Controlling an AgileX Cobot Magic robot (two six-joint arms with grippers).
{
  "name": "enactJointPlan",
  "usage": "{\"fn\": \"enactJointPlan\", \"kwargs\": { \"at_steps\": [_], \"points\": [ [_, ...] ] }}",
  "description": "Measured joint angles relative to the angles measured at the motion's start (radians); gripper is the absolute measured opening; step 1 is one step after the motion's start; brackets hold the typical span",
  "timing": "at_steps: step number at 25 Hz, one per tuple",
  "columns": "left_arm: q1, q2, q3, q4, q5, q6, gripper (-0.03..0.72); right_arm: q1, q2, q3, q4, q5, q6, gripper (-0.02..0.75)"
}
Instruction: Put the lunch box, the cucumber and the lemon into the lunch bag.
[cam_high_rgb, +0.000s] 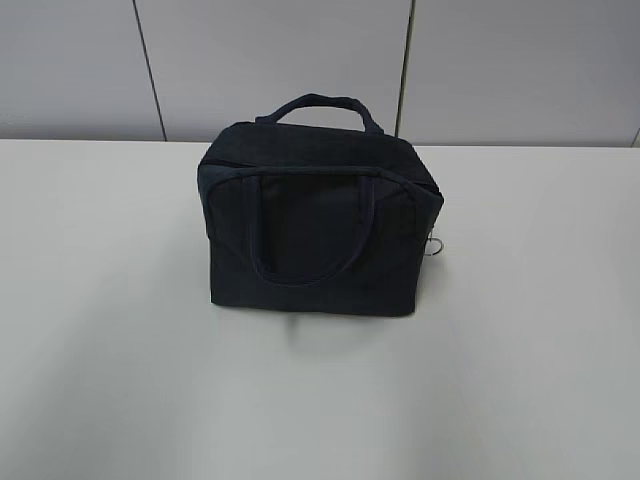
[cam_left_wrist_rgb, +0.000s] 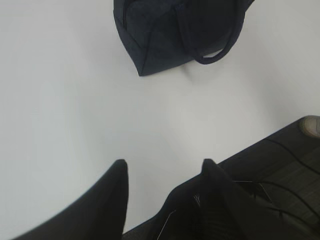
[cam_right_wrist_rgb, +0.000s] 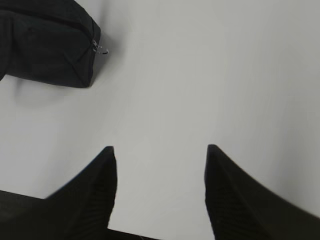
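The dark navy lunch bag (cam_high_rgb: 312, 225) stands upright in the middle of the white table, its zipper shut and the metal ring pull (cam_high_rgb: 437, 247) hanging at its right end. It also shows at the top of the left wrist view (cam_left_wrist_rgb: 175, 30) and at the top left of the right wrist view (cam_right_wrist_rgb: 47, 42). My left gripper (cam_left_wrist_rgb: 165, 167) is open and empty over the near table edge. My right gripper (cam_right_wrist_rgb: 160, 152) is open and empty over bare table. The lunch box, cucumber and lemon are out of view. Neither gripper shows in the exterior view.
The white table (cam_high_rgb: 120, 350) runs back to a grey panelled wall (cam_high_rgb: 300, 60). In the left wrist view the table's near edge drops to a dark floor with cables (cam_left_wrist_rgb: 280, 165).
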Motion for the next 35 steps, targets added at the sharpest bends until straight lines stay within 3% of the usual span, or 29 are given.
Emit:
{"fn": "enactJointPlan", "kwargs": {
  "at_steps": [8, 21, 29, 35],
  "points": [
    [0.000, -0.153, 0.101, -0.004, 0.000, 0.000, 0.321, 0.000, -0.184, 0.158, 0.000, 0.002, -0.002, 0.421],
    [0.000, -0.249, 0.110, -0.002, 0.000, 0.093, 0.321, 0.000, -0.523, 0.314, 0.002, 0.012, 0.037, 0.421],
    [0.000, -0.283, 0.132, -0.006, -0.004, 0.128, 0.321, 0.018, -0.548, 0.364, -0.003, 0.014, 0.048, 0.421],
    [0.000, -0.339, 0.225, -0.084, -0.049, 0.134, 0.321, 0.018, -0.596, 0.438, -0.006, 0.014, 0.023, 0.421]
  ]
}}
